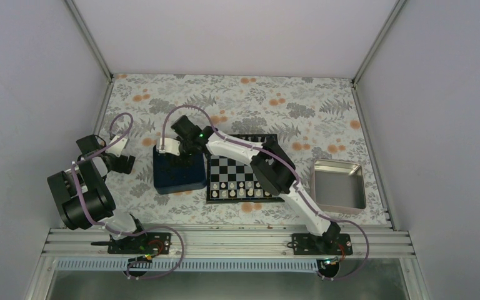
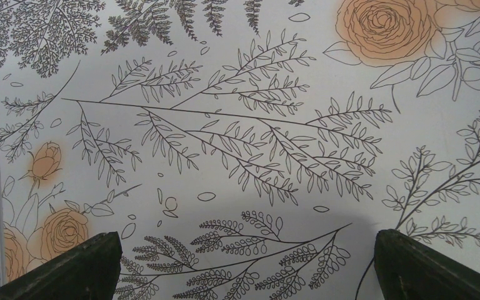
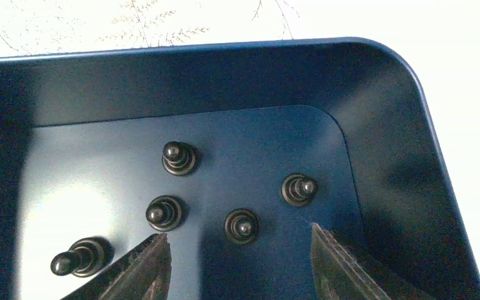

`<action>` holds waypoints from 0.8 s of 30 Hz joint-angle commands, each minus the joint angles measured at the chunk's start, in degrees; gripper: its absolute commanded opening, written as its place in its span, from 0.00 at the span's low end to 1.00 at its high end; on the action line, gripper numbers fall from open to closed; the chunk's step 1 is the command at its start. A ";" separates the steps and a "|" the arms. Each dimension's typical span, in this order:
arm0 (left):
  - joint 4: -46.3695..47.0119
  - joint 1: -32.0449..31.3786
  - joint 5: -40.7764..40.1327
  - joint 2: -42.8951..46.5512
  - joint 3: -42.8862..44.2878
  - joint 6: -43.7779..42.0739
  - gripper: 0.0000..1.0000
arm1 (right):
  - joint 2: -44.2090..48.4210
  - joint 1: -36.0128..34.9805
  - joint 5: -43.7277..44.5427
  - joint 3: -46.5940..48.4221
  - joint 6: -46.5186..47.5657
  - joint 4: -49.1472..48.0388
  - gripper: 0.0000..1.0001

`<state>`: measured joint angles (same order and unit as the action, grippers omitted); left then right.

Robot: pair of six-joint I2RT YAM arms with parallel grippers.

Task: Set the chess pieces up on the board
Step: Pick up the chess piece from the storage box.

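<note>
Right gripper (image 3: pixel 238 247) hangs over the dark blue tray (image 3: pixel 225 75); jaws about half open and closing, nothing between the fingers (image 3: pixel 153 262).

Five black chess pieces (image 3: pixel 242 225) stand on the tray floor, all apart from one another; one sits just ahead of the gap, roughly centred between the two fingertips; a second lies just off the tip of the finger at the left of the wrist view; a third just off the tip of the other finger, near the tray's rounded corner; a fourth further ahead of the jaws, toward the far wall; the fifth outside the jaws, beside the left-of-view finger, and it looks tipped, though I cannot tell for sure.

Top view: the board (image 1: pixel 225 167) lies just beside the tray, off to the side of the right jaws and partly under that arm; small white pieces (image 1: pixel 240 191) fill its near rows; silver metal tray (image 1: pixel 339 184) well apart, beyond the board.

Left gripper (image 2: pixel 245 250) slack, jaws wide apart; only flowered tablecloth (image 2: pixel 237 125) below and ahead of them; no chess pieces near these jaws.
</note>
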<state>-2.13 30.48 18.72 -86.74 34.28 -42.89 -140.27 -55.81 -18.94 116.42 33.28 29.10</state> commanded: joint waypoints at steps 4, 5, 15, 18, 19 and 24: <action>-2.00 0.18 0.27 -0.44 -1.20 -1.49 1.00 | -2.73 -0.18 -2.60 2.06 -1.84 -2.64 0.57; -2.00 0.12 0.31 -0.37 -1.20 -1.53 1.00 | -2.98 -0.19 -2.61 2.21 -2.08 -2.83 0.57; -2.02 0.22 0.43 -0.49 -1.23 -1.58 1.00 | -3.64 -0.17 -3.34 2.13 -2.69 -4.09 0.36; -2.08 0.25 0.44 -0.51 -1.10 -1.66 1.00 | -3.44 -0.19 -3.53 1.71 -2.71 -4.48 0.32; -2.09 0.27 0.44 -0.48 -1.19 -1.67 1.00 | -3.48 -0.22 -3.59 1.66 -2.70 -4.56 0.31; -2.17 0.21 0.52 -0.35 -1.22 -1.67 1.00 | -3.82 -0.17 -3.55 1.96 -2.61 -4.57 0.19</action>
<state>-2.13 30.48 18.74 -86.74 34.28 -42.98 -143.04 -55.81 -21.10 116.97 31.14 26.04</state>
